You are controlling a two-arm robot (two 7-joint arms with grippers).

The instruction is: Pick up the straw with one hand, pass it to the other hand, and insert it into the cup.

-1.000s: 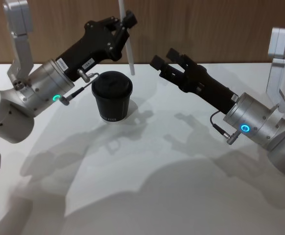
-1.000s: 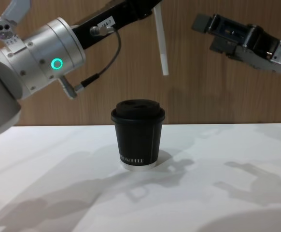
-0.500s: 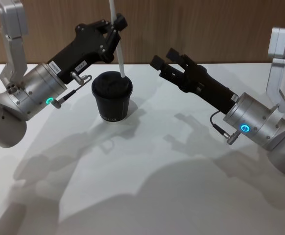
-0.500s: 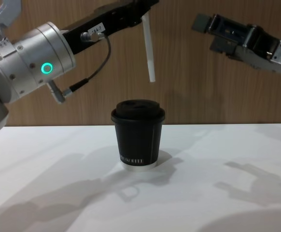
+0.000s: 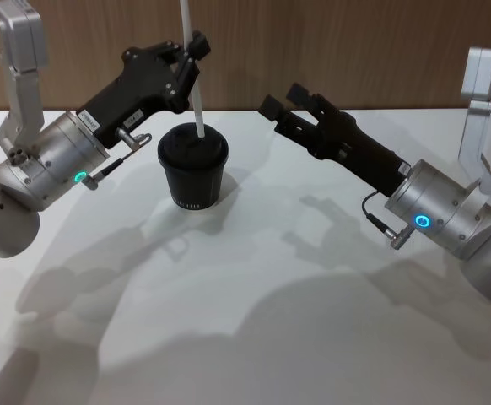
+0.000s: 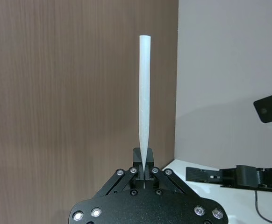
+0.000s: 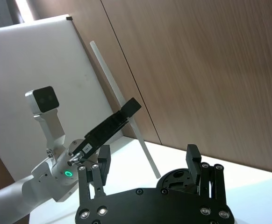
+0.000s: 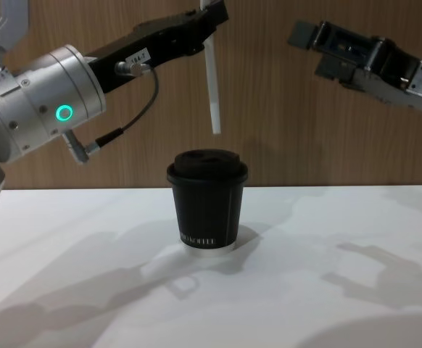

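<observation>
In the chest view, the black paper cup [image 8: 207, 203] is standing upright at the centre of the frame on the white table [image 8: 327, 290], and the lower end of the straw [image 8: 212, 80] is hanging a little above the domed lid, not touching it. The head view is not showing this gap: there the straw [image 5: 193, 76] is seeming to end on the lid of the cup [image 5: 192, 165], at the upper left of the frame. The left wrist view is showing the grasp closely: the left gripper [image 6: 144, 169] is clenching the straw [image 6: 144, 93] between its fingertips, and the straw is rising straight from them.

The table is having much free room in front of the cup and on both its sides; its far edge is meeting the wooden wall [image 8: 283, 109] behind.

The left gripper [image 8: 209, 13] is coming in from the upper left of the chest frame, with a green ring on its silver wrist, and is holding the straw nearly upright, over the cup. The right gripper [image 5: 289, 103] is hovering at the upper centre of the head frame, well apart from the cup, its fingers spread wide and holding nothing; the right wrist view is showing the same wide gap of this gripper [image 7: 149, 163].
</observation>
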